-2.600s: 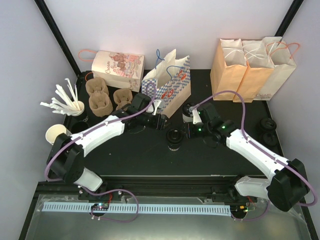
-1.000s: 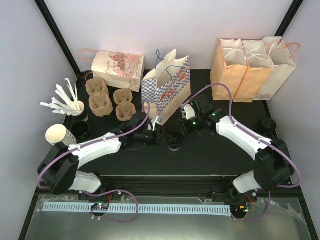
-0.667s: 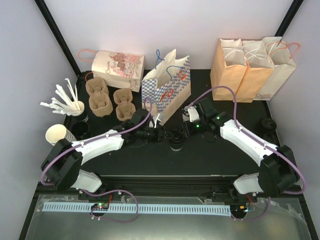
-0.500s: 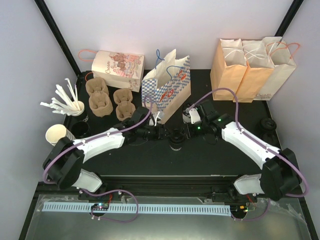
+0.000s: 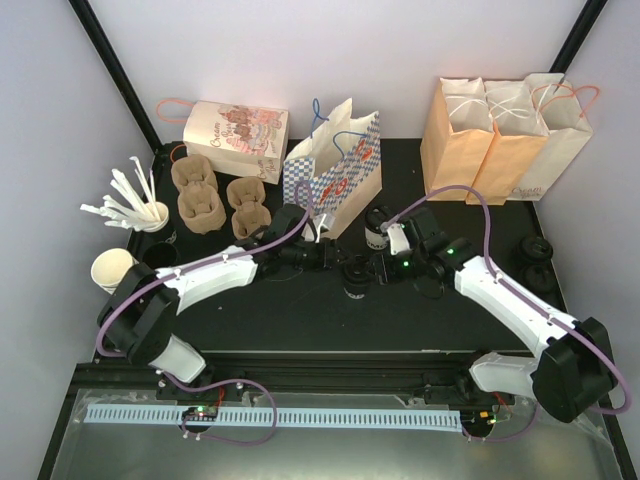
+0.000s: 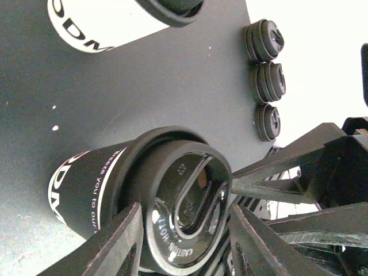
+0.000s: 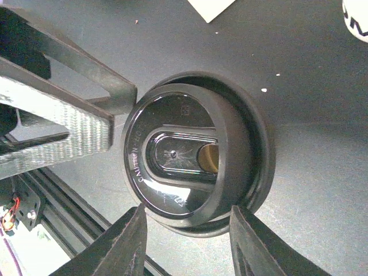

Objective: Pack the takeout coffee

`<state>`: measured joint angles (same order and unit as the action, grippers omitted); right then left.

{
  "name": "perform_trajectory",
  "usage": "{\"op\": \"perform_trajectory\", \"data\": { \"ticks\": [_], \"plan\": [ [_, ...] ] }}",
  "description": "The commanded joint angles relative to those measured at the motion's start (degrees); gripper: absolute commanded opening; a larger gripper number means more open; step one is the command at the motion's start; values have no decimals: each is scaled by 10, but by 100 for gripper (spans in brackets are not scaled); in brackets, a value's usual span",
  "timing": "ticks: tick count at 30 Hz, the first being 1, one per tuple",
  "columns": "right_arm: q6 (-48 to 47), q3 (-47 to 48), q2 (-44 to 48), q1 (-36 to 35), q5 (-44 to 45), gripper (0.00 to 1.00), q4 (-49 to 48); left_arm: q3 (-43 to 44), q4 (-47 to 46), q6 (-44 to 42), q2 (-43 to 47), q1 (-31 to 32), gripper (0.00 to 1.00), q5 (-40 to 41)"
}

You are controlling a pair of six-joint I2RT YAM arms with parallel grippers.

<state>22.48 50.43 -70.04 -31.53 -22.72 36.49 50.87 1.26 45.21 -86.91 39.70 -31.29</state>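
Currently both grippers are crowding one lidded takeout coffee (image 5: 355,279) mid-table, before the checkered bag (image 5: 335,170). Left gripper (image 6: 184,253) is straddling its lid; right gripper (image 7: 187,250) likewise; actual grip: cannot tell. Risk: opposing pulls are popping the lid or tipping the cup.
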Motion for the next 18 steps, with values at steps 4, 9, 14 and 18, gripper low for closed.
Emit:
{"op": "perform_trajectory", "data": {
  "ticks": [4,9,14,18],
  "plan": [
    [2,31,0,16,16,43,4,40,30,-29,21,-5,50,10],
    [-1,37,-17,25,-7,39,-6,35,44,-30,31,-5,47,2],
    [2,35,-29,27,-22,36,-16,22,49,-27,30,-5,39,-8],
    [5,28,-35,28,-27,35,-25,14,50,-27,23,-5,38,-13]
  ]
}}
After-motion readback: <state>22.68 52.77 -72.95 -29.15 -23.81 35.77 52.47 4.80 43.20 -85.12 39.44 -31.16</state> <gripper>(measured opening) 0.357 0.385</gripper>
